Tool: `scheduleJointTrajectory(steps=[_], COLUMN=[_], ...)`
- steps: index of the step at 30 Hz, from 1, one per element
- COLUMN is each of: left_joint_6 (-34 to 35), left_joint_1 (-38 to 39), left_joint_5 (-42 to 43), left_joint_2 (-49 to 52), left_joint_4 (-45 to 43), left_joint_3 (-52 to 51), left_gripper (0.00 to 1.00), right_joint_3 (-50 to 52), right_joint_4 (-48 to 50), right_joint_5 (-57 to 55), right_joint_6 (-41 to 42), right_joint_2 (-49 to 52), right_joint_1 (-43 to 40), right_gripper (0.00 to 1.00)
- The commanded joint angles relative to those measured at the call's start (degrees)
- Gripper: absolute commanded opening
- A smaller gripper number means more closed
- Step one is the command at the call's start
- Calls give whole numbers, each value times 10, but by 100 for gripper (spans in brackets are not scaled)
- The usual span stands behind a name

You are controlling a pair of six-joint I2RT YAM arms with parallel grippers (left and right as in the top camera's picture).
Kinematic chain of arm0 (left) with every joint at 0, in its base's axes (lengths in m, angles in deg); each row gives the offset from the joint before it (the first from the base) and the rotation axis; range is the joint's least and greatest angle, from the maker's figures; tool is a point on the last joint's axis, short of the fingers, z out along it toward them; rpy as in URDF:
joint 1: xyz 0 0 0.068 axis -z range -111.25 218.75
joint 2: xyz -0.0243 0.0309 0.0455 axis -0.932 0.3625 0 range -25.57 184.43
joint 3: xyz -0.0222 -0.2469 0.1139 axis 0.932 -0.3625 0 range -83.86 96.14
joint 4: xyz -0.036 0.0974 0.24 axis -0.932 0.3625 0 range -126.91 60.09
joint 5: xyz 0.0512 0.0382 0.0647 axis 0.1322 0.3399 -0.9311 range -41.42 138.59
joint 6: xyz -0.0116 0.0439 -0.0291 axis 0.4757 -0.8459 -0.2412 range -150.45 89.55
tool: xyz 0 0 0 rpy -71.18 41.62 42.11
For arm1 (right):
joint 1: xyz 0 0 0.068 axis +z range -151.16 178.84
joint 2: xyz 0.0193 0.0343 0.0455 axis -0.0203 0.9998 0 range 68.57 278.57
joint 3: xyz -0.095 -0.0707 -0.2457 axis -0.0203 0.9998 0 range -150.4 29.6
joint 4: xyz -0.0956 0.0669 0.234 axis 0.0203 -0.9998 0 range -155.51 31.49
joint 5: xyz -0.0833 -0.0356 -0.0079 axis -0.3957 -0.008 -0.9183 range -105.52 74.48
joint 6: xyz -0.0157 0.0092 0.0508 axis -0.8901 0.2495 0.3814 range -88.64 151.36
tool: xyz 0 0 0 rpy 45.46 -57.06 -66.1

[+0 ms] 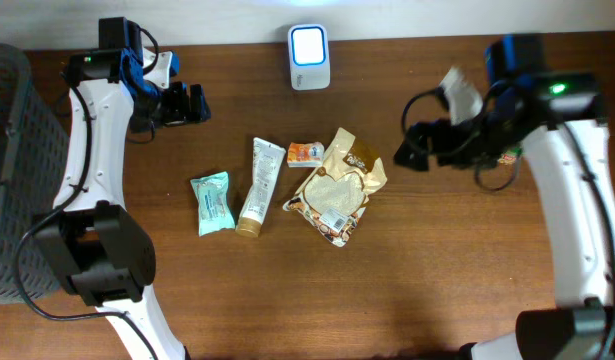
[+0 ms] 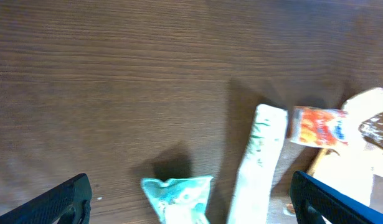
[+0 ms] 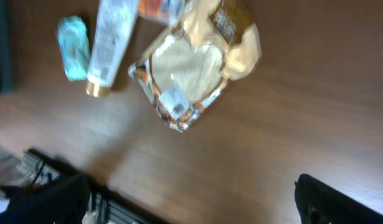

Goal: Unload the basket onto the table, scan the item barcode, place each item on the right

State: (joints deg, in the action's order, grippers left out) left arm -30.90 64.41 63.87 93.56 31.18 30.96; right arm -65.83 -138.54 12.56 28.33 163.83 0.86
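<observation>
Four items lie mid-table: a teal packet, a white tube, a small orange packet and a brown-and-cream bag with a white label. A white scanner stands at the back centre. My left gripper hovers open, up and left of the items; its view shows the teal packet, tube and orange packet ahead of the empty jaws. My right gripper hangs open and empty to the right of the bag.
A grey mesh basket stands at the table's left edge. The brown wooden table runs bare across the front. The pale back edge runs behind the scanner.
</observation>
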Motion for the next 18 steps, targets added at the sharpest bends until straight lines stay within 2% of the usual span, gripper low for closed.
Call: scheduleJointTrajectory(steps=[1, 6, 12, 13, 16, 17, 18], left_joint_6=[-9, -9, -8, -8, -8, -8, -8], left_joint_1=[5, 52, 112, 117, 135, 139, 142], left_joint_5=[69, 70, 47, 47, 46, 46, 46], left_joint_2=[-14, -13, -12, -12, -10, -10, -8], left_joint_4=[0, -2, -11, -12, -17, -18, -21], left_joint_3=[-4, -4, -4, -4, -4, -4, -4], left_gripper=[99, 92, 91, 91, 91, 92, 92], right_joint_3=[122, 137, 137, 137, 137, 137, 137], right_joint_4=[91, 242, 333, 339, 379, 388, 404], right_joint_5=[90, 32, 35, 35, 43, 50, 63], right_joint_6=[5, 52, 70, 70, 69, 69, 69], right_joint_2=[32, 93, 183, 198, 245, 250, 258], right_joint_1=[3, 22, 21, 21, 20, 20, 21], right_gripper=[98, 98, 98, 93, 65, 64, 59])
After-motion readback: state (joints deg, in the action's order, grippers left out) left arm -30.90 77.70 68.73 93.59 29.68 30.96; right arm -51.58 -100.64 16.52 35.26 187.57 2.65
